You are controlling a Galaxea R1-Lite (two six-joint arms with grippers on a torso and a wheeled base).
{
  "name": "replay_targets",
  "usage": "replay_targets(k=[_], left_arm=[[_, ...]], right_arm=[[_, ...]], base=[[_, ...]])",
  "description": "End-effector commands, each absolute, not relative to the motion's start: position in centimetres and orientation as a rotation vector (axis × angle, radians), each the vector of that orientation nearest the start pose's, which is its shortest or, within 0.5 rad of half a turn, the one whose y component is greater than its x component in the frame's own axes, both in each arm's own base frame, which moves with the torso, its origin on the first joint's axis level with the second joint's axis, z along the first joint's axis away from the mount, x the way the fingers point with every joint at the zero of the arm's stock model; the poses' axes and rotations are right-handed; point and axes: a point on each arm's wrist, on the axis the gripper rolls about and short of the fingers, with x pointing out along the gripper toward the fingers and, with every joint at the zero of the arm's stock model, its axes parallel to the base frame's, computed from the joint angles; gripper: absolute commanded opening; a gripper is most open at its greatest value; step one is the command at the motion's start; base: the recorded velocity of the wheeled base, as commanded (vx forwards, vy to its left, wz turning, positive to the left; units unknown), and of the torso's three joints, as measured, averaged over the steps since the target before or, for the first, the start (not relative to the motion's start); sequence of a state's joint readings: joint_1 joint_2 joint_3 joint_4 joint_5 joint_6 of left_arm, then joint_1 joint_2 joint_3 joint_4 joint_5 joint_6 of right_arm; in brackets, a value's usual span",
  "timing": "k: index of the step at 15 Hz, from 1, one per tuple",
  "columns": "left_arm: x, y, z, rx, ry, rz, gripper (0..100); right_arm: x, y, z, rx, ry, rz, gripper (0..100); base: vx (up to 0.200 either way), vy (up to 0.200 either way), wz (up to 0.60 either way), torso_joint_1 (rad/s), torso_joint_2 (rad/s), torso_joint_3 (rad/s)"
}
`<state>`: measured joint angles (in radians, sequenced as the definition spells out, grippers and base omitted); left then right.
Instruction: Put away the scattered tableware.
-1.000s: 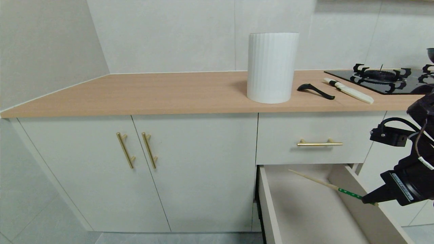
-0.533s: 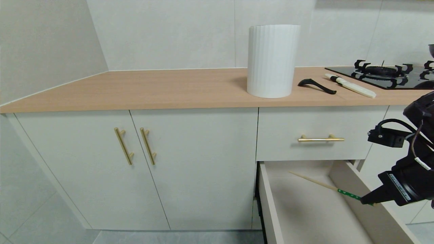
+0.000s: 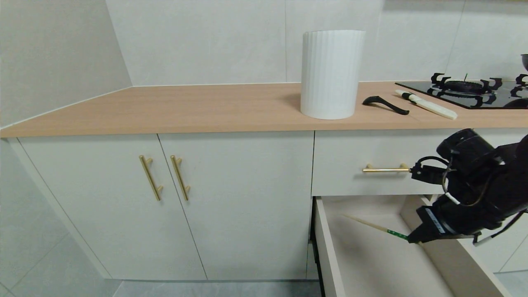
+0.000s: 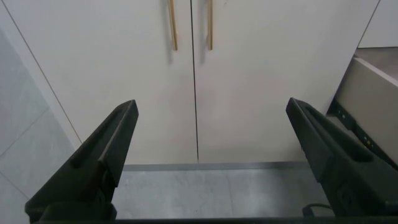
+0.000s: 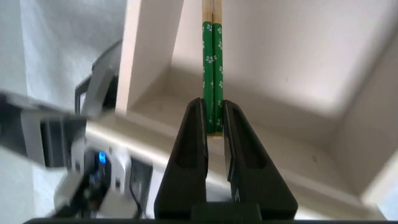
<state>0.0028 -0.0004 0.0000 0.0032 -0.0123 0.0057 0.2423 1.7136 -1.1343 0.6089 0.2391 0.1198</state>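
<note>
A pair of wooden chopsticks (image 3: 373,226) with green ends (image 5: 211,68) is held in my right gripper (image 3: 412,239), which is shut on the green ends (image 5: 214,124). The sticks slant down over the open lower drawer (image 3: 326,243), tips toward its back left. A black spoon (image 3: 385,104) and a white knife with a black band (image 3: 427,108) lie on the wooden counter, right of a tall white ribbed container (image 3: 332,74). My left gripper (image 4: 211,107) hangs open low in front of the cabinet doors (image 4: 261,93), holding nothing.
A closed drawer with a gold handle (image 3: 390,169) sits just above the open one. A black gas hob (image 3: 466,93) is at the counter's right end. Two cabinet doors with gold handles (image 3: 165,181) stand to the left.
The head camera shifted between the two earlier frames. Since then my right gripper has moved left over the open drawer, carrying the chopsticks further in.
</note>
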Motion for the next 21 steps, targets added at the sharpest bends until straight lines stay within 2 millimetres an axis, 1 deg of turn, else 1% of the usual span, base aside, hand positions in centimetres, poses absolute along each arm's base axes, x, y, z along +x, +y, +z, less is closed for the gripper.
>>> replay_targets(k=[1,3,5,7,8,9,11,16,18,21], left_arm=[[-2.3,0.0,7.5,0.006,0.003,-0.009,100],[-2.3,0.0,7.5,0.006,0.003,-0.011,100],[-2.3,0.0,7.5,0.006,0.003,-0.009,100],[-2.3,0.0,7.5,0.006,0.003,-0.009,100],[-2.3,0.0,7.5,0.006,0.003,-0.009,100],[-2.3,0.0,7.5,0.006,0.003,-0.011,100],[-2.3,0.0,7.5,0.006,0.003,-0.009,100],[-2.3,0.0,7.5,0.006,0.003,-0.011,100],[-2.3,0.0,7.5,0.006,0.003,-0.009,100],[-2.3,0.0,7.5,0.006,0.003,-0.009,100]], right_arm=[[28.9,7.8,12.3,0.164,1.303,0.293,0],[30.2,8.6,10.0,0.179,1.295,0.281,0],[31.3,9.6,7.3,0.193,1.311,0.209,0],[31.8,10.2,5.6,0.182,1.317,0.190,0],[32.0,10.3,5.2,0.192,1.311,0.179,0],[32.3,10.6,4.4,0.198,1.313,0.152,0],[32.5,11.1,2.7,0.168,1.339,0.129,0],[32.6,11.8,0.5,0.114,1.359,0.091,0],[32.1,12.9,-0.3,0.060,1.367,0.081,0],[31.9,13.5,-0.9,0.033,1.374,0.071,0]], base=[[0.000,0.000,0.00,0.000,0.00,0.000],[0.000,0.000,0.00,0.000,0.00,0.000],[0.000,0.000,0.00,0.000,0.00,0.000],[0.000,0.000,0.00,0.000,0.00,0.000],[0.000,0.000,0.00,0.000,0.00,0.000],[0.000,0.000,0.00,0.000,0.00,0.000],[0.000,0.000,0.00,0.000,0.00,0.000],[0.000,0.000,0.00,0.000,0.00,0.000],[0.000,0.000,0.00,0.000,0.00,0.000],[0.000,0.000,0.00,0.000,0.00,0.000]])
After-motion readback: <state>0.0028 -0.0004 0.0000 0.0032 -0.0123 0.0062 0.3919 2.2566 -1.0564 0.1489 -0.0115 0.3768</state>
